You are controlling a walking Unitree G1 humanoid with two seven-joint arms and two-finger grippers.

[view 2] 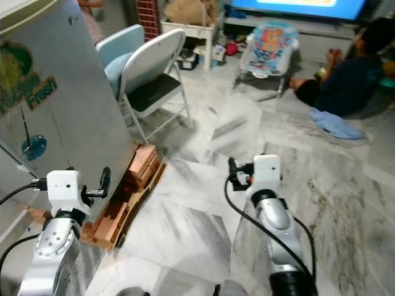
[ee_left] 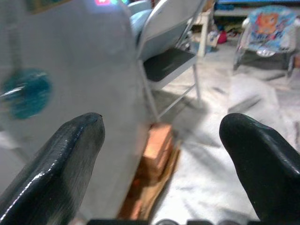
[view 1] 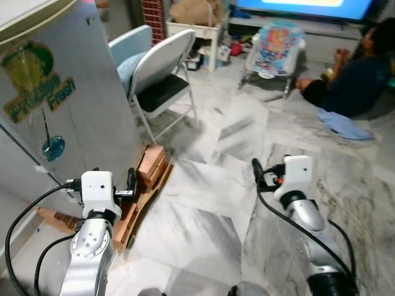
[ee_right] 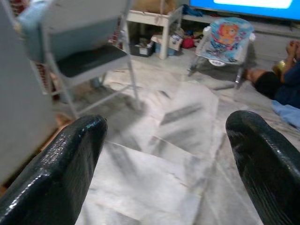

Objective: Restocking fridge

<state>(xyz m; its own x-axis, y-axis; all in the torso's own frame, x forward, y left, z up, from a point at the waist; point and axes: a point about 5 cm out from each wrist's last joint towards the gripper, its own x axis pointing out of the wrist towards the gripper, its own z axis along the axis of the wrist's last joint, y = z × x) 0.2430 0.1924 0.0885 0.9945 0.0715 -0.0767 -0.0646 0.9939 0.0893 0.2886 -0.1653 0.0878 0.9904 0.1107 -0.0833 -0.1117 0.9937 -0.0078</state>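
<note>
The grey fridge (view 1: pixel 74 105) stands at my left, seen from its side, with a green sticker and a blue round magnet on it. It rests on wooden blocks and bricks (view 1: pixel 145 179). My left gripper (ee_left: pixel 161 154) is held up beside the fridge's lower corner, open, with nothing between its fingers (ee_left: pixel 65 159). My right gripper (ee_right: pixel 168 159) is held up over the marble floor, open and empty, with its black fingers (ee_right: pixel 262 164) wide apart.
A grey folding chair (view 1: pixel 162 74) with a light blue cushion stands behind the fridge. A baby bouncer (view 1: pixel 274 49), a low white shelf (view 1: pixel 194 28) and a TV are at the back. A person (view 1: pixel 358 74) sits on the floor at right, near a blue cloth (view 1: pixel 345 126).
</note>
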